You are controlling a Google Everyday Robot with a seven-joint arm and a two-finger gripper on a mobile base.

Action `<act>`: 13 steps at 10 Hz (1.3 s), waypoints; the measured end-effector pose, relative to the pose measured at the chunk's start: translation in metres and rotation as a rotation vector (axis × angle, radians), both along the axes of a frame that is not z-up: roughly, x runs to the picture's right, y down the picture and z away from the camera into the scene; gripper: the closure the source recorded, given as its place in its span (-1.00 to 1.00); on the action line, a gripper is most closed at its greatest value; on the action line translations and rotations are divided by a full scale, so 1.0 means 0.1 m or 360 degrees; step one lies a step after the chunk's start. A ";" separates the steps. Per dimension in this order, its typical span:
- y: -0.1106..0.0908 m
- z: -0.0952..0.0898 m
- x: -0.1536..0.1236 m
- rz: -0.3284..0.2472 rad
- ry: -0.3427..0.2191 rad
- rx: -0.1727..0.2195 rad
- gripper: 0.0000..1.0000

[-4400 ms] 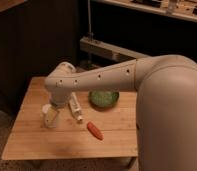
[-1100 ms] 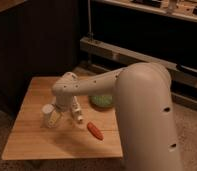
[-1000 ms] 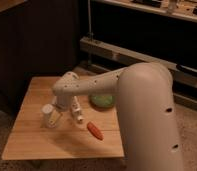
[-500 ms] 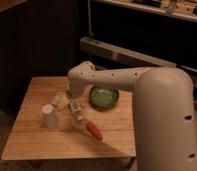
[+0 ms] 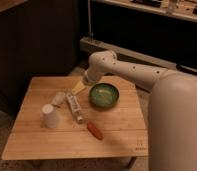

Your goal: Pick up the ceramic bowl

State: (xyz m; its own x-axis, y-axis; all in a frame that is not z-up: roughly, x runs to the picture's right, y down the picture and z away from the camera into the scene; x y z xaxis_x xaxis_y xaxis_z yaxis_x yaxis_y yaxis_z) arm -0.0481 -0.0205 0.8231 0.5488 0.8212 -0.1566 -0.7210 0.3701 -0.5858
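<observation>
The ceramic bowl (image 5: pixel 104 95) is round, shallow and green-glazed. It sits upright on the wooden table (image 5: pixel 37 146), right of centre toward the back. My gripper (image 5: pixel 80 87) hangs at the end of the white arm, just left of the bowl's left rim and well above the table. It does not touch the bowl. A small white cup (image 5: pixel 50 116) stands upside down at the table's left.
A whitish tube-like item (image 5: pixel 74 107) lies between cup and bowl, with a small pale object (image 5: pixel 58 98) beside it. A red elongated item (image 5: pixel 95 130) lies in front of the bowl. A dark wall and a shelf rail (image 5: pixel 142 56) stand behind the table.
The arm has swung from the table's left side, near the cup, rightward and back. The gripper is now beside the bowl's left rim, and the bowl shows in full.
</observation>
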 end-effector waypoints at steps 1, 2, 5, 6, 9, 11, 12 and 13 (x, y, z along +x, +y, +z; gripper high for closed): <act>-0.05 0.00 0.22 0.0064 0.0012 -0.0003 -1.00; -0.06 0.03 0.40 0.0127 0.0017 -0.0010 -1.00; 0.05 0.30 1.05 0.0435 -0.0034 -0.0043 -1.00; 0.14 0.41 1.17 0.0528 -0.0062 -0.0055 -1.00; 0.27 0.55 1.43 0.0714 -0.0074 -0.0013 -1.00; 0.30 0.54 1.58 0.0779 -0.0050 0.0014 -1.00; 0.33 0.58 1.60 0.0823 -0.0048 -0.0006 -1.00; 0.38 0.64 1.61 0.0871 -0.0060 -0.0038 -1.00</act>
